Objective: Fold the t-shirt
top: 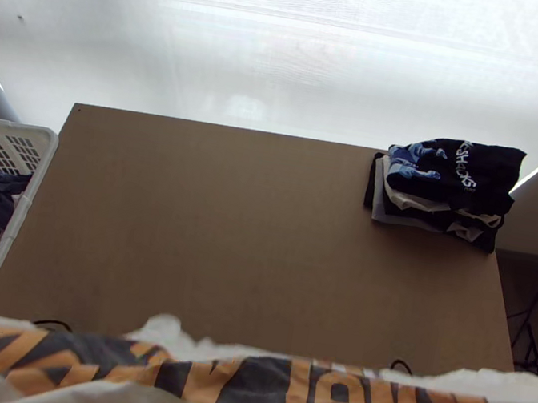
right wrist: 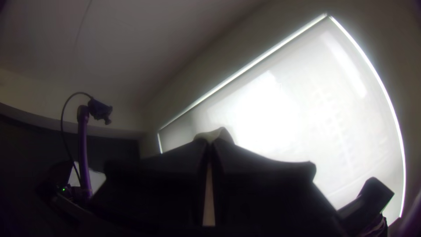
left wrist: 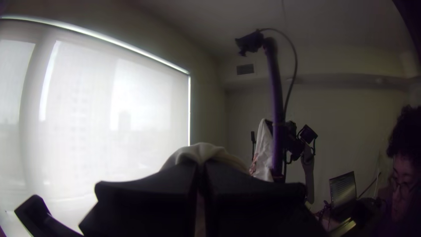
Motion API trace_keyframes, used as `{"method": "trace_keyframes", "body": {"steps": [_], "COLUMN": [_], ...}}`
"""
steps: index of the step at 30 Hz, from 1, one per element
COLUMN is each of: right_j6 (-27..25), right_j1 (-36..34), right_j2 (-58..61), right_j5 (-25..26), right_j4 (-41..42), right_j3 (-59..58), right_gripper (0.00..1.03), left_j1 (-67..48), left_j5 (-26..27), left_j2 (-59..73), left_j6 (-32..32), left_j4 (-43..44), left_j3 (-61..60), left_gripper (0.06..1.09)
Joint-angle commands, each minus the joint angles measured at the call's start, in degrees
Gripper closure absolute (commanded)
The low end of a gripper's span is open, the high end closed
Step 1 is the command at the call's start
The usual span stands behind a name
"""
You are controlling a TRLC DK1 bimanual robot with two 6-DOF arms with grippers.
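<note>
Left gripper [left wrist: 200,166] and right gripper [right wrist: 211,142] have their fingers closed on white cloth of the t-shirt [top: 337,398], which hangs raised and drawn wide across the near edge of the bench [top: 225,227], its orange-and-dark print in loose ripples. Two holds set apart likely serve to keep the fabric spread, so it can be laid down without bunching. Beside the bench's left edge stands a white basket [top: 40,163] of unfolded clothes, within reach as supply; folded garments [top: 451,176] are stacked at the far right corner, probably to spare the middle for work. Open surface runs between them toward the far edge, room enough to lower the shirt, though a sideways swing could catch the basket's rim.
</note>
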Motion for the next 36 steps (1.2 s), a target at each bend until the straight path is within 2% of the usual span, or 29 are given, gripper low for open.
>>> {"method": "trace_keyframes", "body": {"steps": [1,8,10,12,16,17,21,26,36], "right_j6": [1.59,1.33,0.62,-1.75,-5.18,-7.37,-10.71,-11.86,-16.43], "right_j1": [-1.89,-1.63,-1.54,-1.54,-1.1,-0.84,-0.84,-0.75,-0.4], "right_j2": [-1.06,-2.99,-5.28,-6.95,-8.88,-8.88,-7.74,-0.79,21.44], "right_j5": [-2.02,-2.02,-1.32,-0.62,1.4,2.46,6.33,8.35,9.05], "right_j4": [-0.11,-3.54,-4.07,-6.17,-8.46,-9.08,-9.43,-7.58,9.38], "right_j3": [-6.29,-37.58,-47.08,-54.11,-64.04,-65.36,-66.24,-59.56,-54.19], "right_gripper": [1.0,1.0,1.0,1.0,1.0,1.0,1.0,1.0,1.0], "left_j1": [0.24,-0.29,-0.29,1.82,3.58,4.28,8.24,11.93,15.62], "left_j5": [0.6,0.6,0.6,0.69,0.69,0.6,0.69,0.69,-0.1], "left_j2": [-1.57,-2.45,-2.28,-1.22,3.52,4.49,8.71,16.53,41.93], "left_j6": [-0.24,2.31,2.49,3.1,8.82,10.92,15.06,19.01,21.12], "left_j4": [-0.19,2.36,5.34,7.89,10.09,10.44,12.29,12.38,16.24], "left_j3": [-5.12,-39.31,-49.33,-57.51,-69.28,-71.04,-73.06,-66.73,-52.41], "left_gripper": [1.05,1.05,1.05,1.05,1.05,1.05,1.05,1.05,1.05]}}
